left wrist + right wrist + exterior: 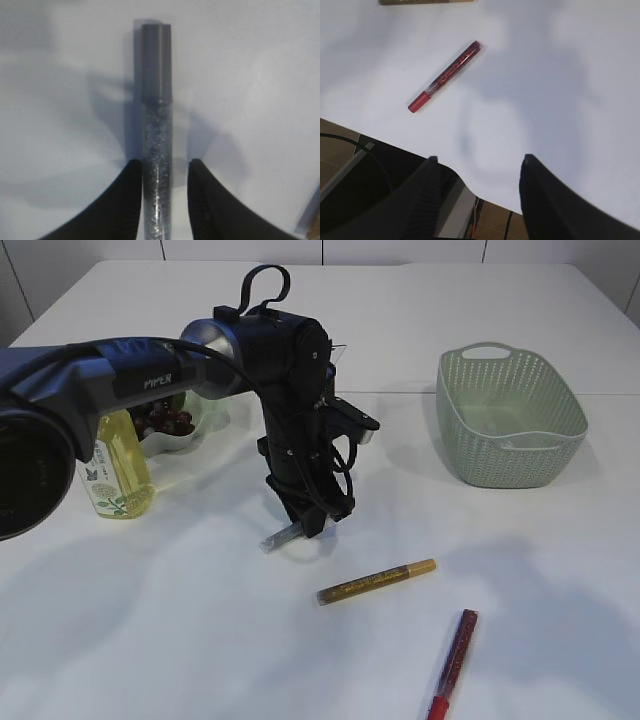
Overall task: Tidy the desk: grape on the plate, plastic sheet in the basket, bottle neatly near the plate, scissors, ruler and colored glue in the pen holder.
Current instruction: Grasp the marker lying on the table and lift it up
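Here, outside, the left gripper [300, 525] stands down over a silver glue pen [279, 537] lying mid-table; gold pen [376, 582] and red pen [453, 663] lie nearer the front. Left wrist: pen [156, 130] runs lengthwise between part-open fingers [120, 205], grey cap ahead, not clearly clamped. Right wrist: right gripper [477, 200] open, empty, red pen [445, 76] beyond.

White table [480, 300], pale panelled wall [240, 250], brown floor [335, 135]
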Action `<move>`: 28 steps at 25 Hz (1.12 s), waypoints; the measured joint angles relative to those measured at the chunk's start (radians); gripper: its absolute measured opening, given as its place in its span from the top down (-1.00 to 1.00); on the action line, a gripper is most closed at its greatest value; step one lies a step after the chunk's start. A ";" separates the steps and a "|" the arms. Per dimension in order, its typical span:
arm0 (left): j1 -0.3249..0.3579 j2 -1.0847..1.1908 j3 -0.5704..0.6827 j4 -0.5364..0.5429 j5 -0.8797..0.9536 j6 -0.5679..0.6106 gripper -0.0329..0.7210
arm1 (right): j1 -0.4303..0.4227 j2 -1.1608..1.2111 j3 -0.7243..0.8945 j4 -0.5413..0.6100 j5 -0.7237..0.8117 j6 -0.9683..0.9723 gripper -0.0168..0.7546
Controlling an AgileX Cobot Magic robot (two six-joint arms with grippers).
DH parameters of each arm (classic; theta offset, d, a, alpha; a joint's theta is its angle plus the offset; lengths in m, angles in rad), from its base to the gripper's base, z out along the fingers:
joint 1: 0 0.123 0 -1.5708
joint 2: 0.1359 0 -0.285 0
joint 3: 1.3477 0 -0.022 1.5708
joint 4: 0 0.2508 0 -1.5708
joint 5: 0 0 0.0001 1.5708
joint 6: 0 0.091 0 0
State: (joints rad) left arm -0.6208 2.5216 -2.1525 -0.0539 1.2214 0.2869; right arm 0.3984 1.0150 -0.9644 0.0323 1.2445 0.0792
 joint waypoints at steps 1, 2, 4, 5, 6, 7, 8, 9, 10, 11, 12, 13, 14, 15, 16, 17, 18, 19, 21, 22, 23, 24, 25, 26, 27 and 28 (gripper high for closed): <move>0.000 0.000 0.000 0.000 0.000 0.000 0.32 | 0.000 0.000 0.000 0.000 0.000 0.000 -0.09; 0.000 0.000 0.000 0.000 0.000 0.000 0.33 | 0.000 0.000 0.000 0.000 0.000 0.000 -0.09; 0.000 0.000 0.000 0.002 0.000 0.000 0.38 | 0.000 0.000 0.000 0.000 0.000 0.000 -0.09; 0.000 0.000 0.000 0.002 0.000 0.000 0.40 | 0.000 0.000 0.000 0.000 0.000 0.000 -0.09; 0.000 0.000 0.000 0.002 0.000 0.000 0.42 | 0.000 0.000 0.000 0.000 0.000 0.000 -0.09; 0.000 0.000 0.000 0.004 0.000 0.000 0.44 | 0.000 0.000 0.000 0.000 0.000 0.000 -0.09; 0.000 0.000 0.000 0.004 0.000 0.000 0.47 | 0.000 0.000 0.000 0.000 0.000 0.000 -0.09; 0.000 0.000 0.000 0.004 0.000 0.000 0.50 | 0.000 0.000 0.000 0.000 0.000 0.000 -0.09; 0.000 0.000 0.000 0.004 0.000 0.000 0.53 | 0.000 0.000 0.000 0.000 0.000 0.000 -0.09; 0.000 0.000 0.000 0.004 0.000 0.000 0.56 | 0.000 0.000 0.000 0.000 0.000 0.000 -0.09; 0.000 0.000 0.000 0.004 0.000 0.000 0.58 | 0.000 0.000 0.000 0.000 0.000 0.000 -0.09; 0.000 0.000 0.000 0.004 0.000 0.000 0.59 | 0.000 0.000 0.000 0.000 0.000 0.000 -0.09; 0.000 0.002 -0.001 0.004 0.000 0.000 0.61 | 0.000 0.000 0.000 0.000 0.000 0.000 -0.09; 0.000 0.002 -0.001 0.004 0.000 0.000 0.62 | 0.000 0.000 0.000 0.000 0.000 0.000 -0.09; 0.000 0.002 -0.002 0.004 0.000 0.000 0.63 | 0.000 0.000 0.000 0.000 0.000 0.000 -0.09; 0.000 0.002 -0.002 0.004 0.000 0.000 0.64 | 0.000 0.000 0.000 0.000 0.000 0.000 -0.09; 0.000 0.002 -0.004 0.004 0.000 0.000 0.65 | 0.000 0.000 0.000 0.000 0.000 0.000 -0.09; 0.000 0.002 -0.004 0.004 0.000 0.000 0.66 | 0.000 0.000 0.000 0.000 0.000 0.000 -0.09; 0.000 0.002 -0.004 0.004 0.000 0.000 0.67 | 0.000 0.000 0.000 0.000 0.000 0.000 -0.09; 0.000 0.002 -0.004 0.004 0.000 0.000 0.68 | 0.000 0.000 0.000 0.000 0.000 0.000 -0.09; 0.000 0.002 -0.004 0.004 0.000 -0.004 0.68 | 0.000 0.000 0.000 0.000 0.000 0.000 -0.09; 0.000 0.002 -0.004 0.004 0.000 -0.008 0.68 | 0.000 0.000 0.000 0.000 0.000 0.000 -0.09; 0.000 0.002 -0.004 0.004 0.000 -0.013 0.68 | 0.000 0.000 0.000 0.000 0.000 0.000 -0.09; 0.000 0.002 -0.004 0.004 0.000 -0.018 0.68 | 0.000 0.000 0.000 0.000 0.000 0.000 -0.09; 0.000 0.002 -0.004 0.004 0.000 -0.026 0.68 | 0.000 0.000 0.000 0.000 0.000 0.000 -0.09; 0.000 0.002 -0.004 0.004 0.000 -0.030 0.68 | 0.000 0.000 0.000 -0.001 0.000 0.000 -0.09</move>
State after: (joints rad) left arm -0.6208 2.5236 -2.1565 -0.0500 1.2214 0.2565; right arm 0.3984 1.0150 -0.9644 0.0309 1.2445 0.0792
